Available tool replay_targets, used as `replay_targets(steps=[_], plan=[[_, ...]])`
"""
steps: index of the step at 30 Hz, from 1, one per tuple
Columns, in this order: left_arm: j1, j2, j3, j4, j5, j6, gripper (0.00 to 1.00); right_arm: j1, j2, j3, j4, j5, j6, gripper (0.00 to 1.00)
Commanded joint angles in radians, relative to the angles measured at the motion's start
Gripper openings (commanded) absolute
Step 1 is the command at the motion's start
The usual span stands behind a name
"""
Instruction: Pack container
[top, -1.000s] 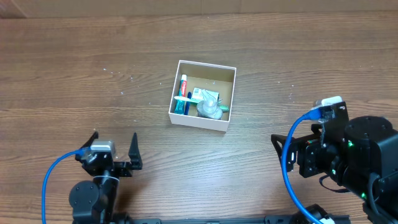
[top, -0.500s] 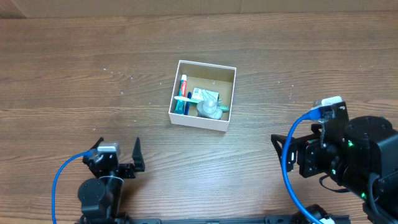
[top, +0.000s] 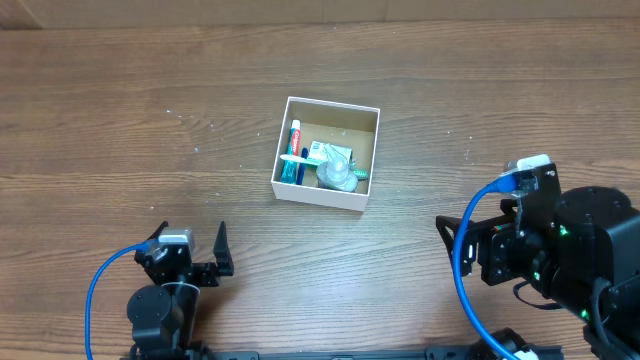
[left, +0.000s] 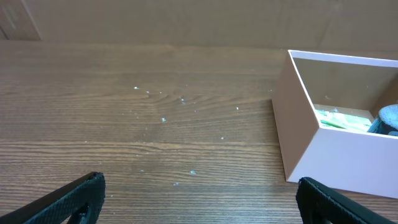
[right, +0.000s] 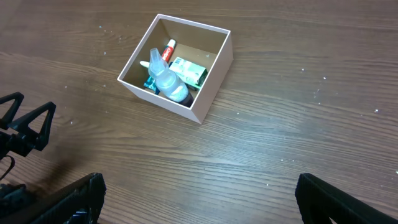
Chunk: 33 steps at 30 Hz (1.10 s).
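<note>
Left gripper, jaws spread, over white-flecked wood table.

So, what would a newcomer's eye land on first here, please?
The white box sits in the middle of the table, holding a toothpaste tube, a green-and-white packet and a clear bottle. The left hand and right hand are open and empty, both apart from it.

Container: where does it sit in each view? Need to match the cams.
Overhead: container just above picture centre, slightly rotated.
Left wrist: container at the right edge, partly cut off.
Right wrist: container upper middle, whole box in view.
Shared landmark: the open left pincer, which is lower left overhead, in the bottom corners of its own view, and at the left edge of the right wrist view.
</note>
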Motion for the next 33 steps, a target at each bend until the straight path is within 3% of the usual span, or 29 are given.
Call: replay_targets(steps=[1, 19, 25, 33], plan=[[0.006, -0.013, -0.009, 0.005, 0.011, -0.014, 1.00, 0.002, -0.001, 0.000, 0.005, 0.009, 0.004, 1.00], [0.006, -0.013, -0.009, 0.005, 0.011, -0.014, 1.00, 0.003, -0.035, -0.001, 0.003, 0.076, -0.007, 1.00], [0.006, -0.013, -0.009, 0.005, 0.011, -0.014, 1.00, 0.004, -0.190, -0.118, 0.193, 0.125, -0.008, 1.00], [0.006, -0.013, -0.009, 0.005, 0.011, -0.014, 1.00, 0.003, -0.480, -0.465, 0.493, 0.124, -0.007, 1.00]])
